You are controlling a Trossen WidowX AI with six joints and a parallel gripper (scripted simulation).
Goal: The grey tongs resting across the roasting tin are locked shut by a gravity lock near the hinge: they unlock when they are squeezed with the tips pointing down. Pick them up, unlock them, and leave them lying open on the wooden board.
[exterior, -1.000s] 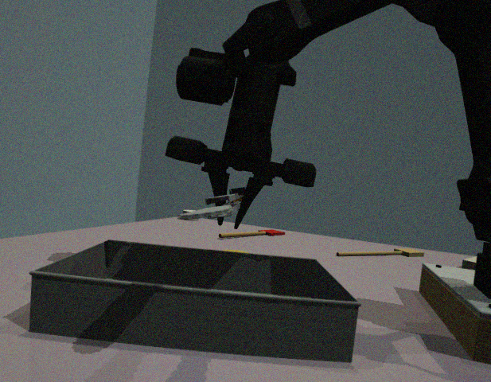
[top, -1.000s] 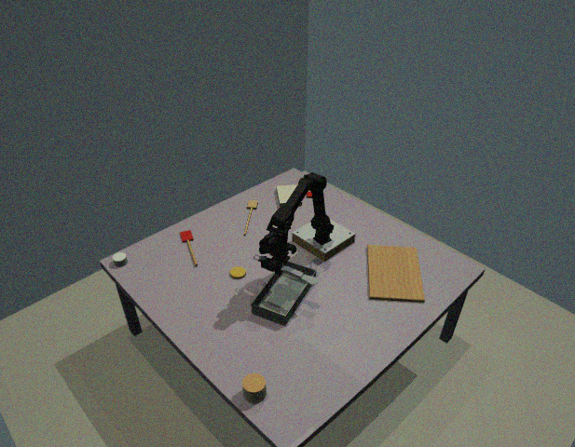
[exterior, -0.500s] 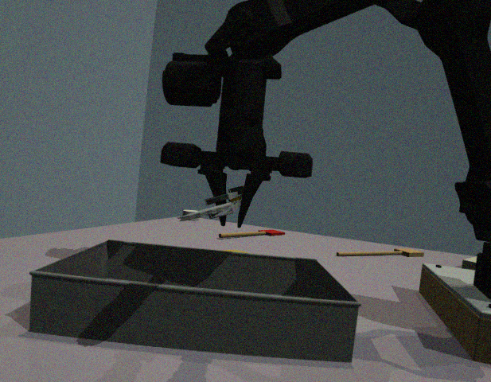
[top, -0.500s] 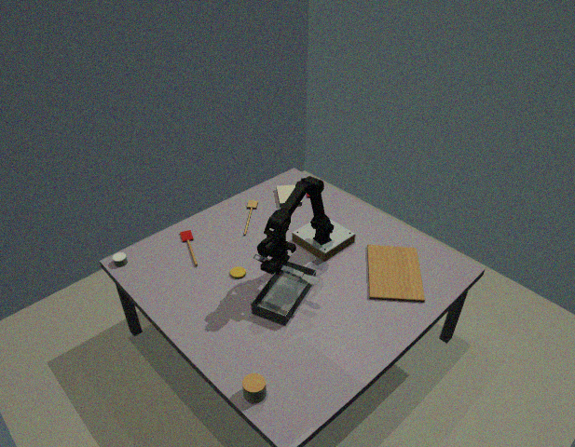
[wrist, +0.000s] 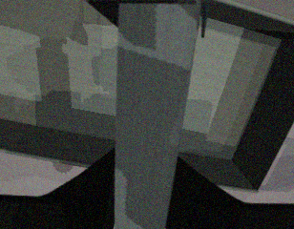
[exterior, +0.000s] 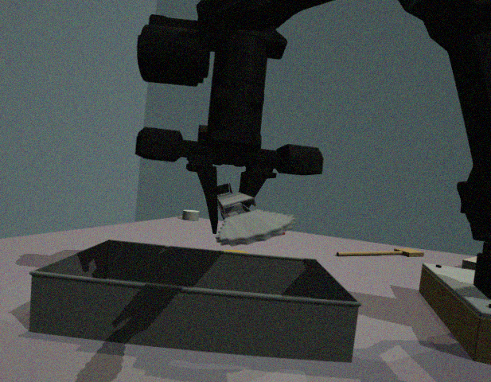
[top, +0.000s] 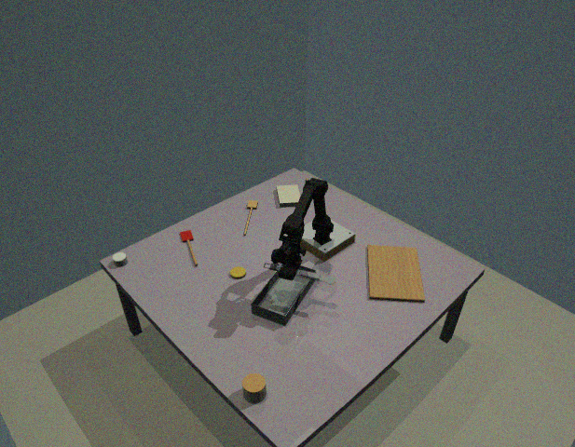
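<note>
Tongs in the grip, aloft; tip-down unlocking looked to be the step in hand

Grey tongs [top: 326, 277] [exterior: 253, 227] [wrist: 149, 95]: held up above the roasting tin [top: 270, 316] [exterior: 196, 321] [wrist: 266, 119], across its end nearer the arm's base, apart from its rim. Scalloped tips faced the exterior view and, from above, reached toward the board side. They lay nearer level than upright; you could not have called them tips-down. Whether the lock had let go, you could not tell.

End effector [top: 288, 275] [exterior: 231, 213] [wrist: 141, 151]: clenched on the tongs, one finger on each side of the body, pointing down at the tin.

Step in hand, by your judgement: lifted, with the unlocking squeeze to come. The next move called for you to turn the wrist until the tips pointed down, with room over the tin, then squeeze. A slip in the grip or a knock on the rim seemed the likeliest trouble.

Wooden board [top: 395, 272]: flat on the desk [top: 349, 336] [exterior: 134, 234] [wrist: 23, 176], well apart from the tongs, awaiting them.

Brands, labels, writing: you could read none in any view.
</note>
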